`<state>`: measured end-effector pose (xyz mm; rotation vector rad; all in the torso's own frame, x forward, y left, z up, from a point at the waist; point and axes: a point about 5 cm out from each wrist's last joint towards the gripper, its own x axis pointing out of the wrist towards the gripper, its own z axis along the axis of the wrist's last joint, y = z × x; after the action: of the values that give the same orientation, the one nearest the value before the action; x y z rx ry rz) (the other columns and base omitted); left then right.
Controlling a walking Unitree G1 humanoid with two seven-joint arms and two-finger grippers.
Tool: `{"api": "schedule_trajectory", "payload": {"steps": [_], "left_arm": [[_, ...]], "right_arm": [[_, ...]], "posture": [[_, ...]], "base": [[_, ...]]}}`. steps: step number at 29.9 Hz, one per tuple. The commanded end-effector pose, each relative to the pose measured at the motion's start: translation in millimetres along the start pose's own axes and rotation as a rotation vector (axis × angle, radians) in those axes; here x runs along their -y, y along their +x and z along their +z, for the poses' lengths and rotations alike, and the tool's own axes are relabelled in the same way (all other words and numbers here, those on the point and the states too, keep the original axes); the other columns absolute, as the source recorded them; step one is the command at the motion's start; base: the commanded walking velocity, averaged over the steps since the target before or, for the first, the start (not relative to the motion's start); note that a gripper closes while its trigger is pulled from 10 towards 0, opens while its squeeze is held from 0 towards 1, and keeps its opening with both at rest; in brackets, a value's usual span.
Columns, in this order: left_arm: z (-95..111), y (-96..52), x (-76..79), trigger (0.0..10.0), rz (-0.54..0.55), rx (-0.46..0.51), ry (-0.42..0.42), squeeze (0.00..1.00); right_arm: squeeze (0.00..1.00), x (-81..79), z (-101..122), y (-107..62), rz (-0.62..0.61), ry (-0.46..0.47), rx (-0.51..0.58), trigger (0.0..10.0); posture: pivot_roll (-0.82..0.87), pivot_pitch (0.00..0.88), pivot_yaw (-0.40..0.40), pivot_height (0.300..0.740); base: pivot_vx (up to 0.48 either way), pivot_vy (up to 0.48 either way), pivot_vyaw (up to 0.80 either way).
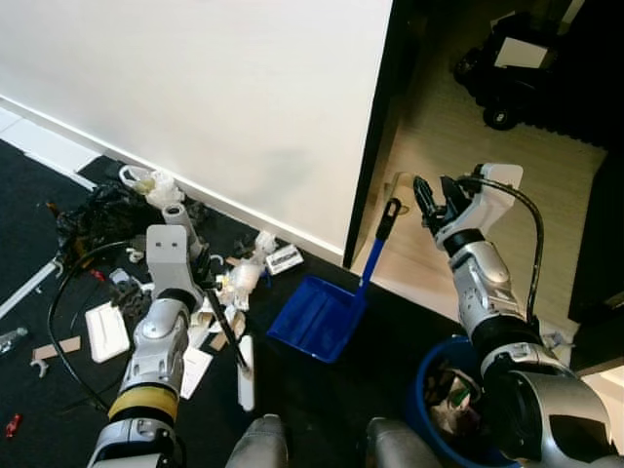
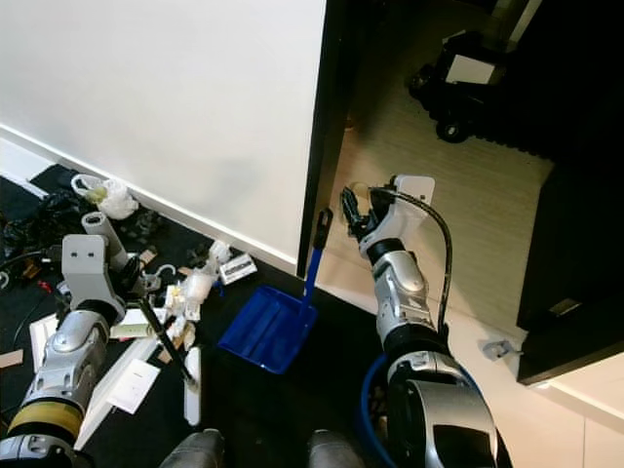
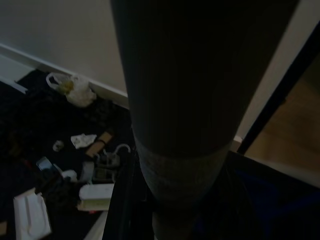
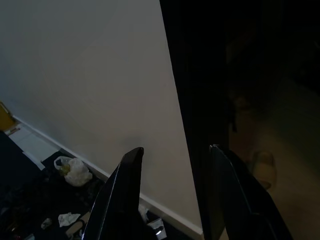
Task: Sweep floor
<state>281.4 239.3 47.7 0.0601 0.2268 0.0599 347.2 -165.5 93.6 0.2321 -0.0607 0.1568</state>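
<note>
Dustpan point(image 1: 319, 316) lies on floor, litter point(image 1: 234, 283) left, bin point(image 1: 444, 390) right.

No legible text or labels anywhere

A blue dustpan point(image 1: 319, 317) rests on the black floor point(image 1: 312, 400), its pan open toward a heap of litter point(image 1: 229, 283), its blue handle with a black grip rising tilted against the dark door-frame edge. A brush point(image 1: 234, 346), black stick and white head, is held slanted in the left gripper, its head beside the litter.

Glossy blue plastic dustpan point(image 1: 320, 317); matt dark carpet point(image 1: 302, 400); pale wood floor point(image 1: 507, 185).
</note>
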Motion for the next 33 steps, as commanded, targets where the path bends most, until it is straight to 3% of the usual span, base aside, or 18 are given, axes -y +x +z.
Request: {"api": "schedule_trajectory", "payload": {"steps": [1,12,13,17,23,25,33], "left_arm": [[6.7,-0.3,-6.4,10.0,0.007,0.023,0.020,0.00],[6.5,-0.5,-7.1,10.0,-0.001,0.007,0.054,0.00],[7.6,-0.6,-7.9,10.0,0.001,0.008,0.092,0.00],[9.9,-0.9,-6.0,10.0,-0.012,0.017,0.109,0.00],[11.4,-0.8,-4.8,10.0,-0.010,0.026,0.082,0.00],[12.1,-0.5,-5.8,10.0,0.016,0.037,0.044,0.00],[11.4,-0.2,-8.7,10.0,0.056,0.026,0.063,0.00]], "right_arm": [[0.00,-2.1,-0.1,0.3,-0.001,0.009,0.006,10.0],[0.00,-2.1,0.7,0.2,-0.001,0.009,0.006,10.0],[0.00,-2.0,1.1,0.3,-0.001,0.009,0.007,10.0],[0.00,-1.7,1.6,0.4,-0.002,0.008,0.009,10.0],[0.00,-0.3,3.0,0.0,-0.007,0.007,0.015,10.0],[0.00,0.6,3.4,-0.4,-0.010,0.006,0.017,10.0],[0.00,2.6,6.4,-0.3,-0.011,0.000,0.026,10.0]], "posture": [[0.14,0.035,-0.048,0.740],[0.14,0.039,-0.051,0.740],[0.14,0.039,-0.051,0.740],[0.14,0.040,-0.051,0.740],[0.13,0.046,-0.048,0.740],[0.13,0.050,-0.049,0.740],[0.13,0.058,-0.055,0.740]], "base": [[0.000,0.480,0.00],[0.000,0.460,0.00],[0.000,0.000,0.00],[0.000,-0.409,0.00],[0.000,-0.472,0.00],[0.000,0.000,0.00],[0.000,0.000,0.00]]}}
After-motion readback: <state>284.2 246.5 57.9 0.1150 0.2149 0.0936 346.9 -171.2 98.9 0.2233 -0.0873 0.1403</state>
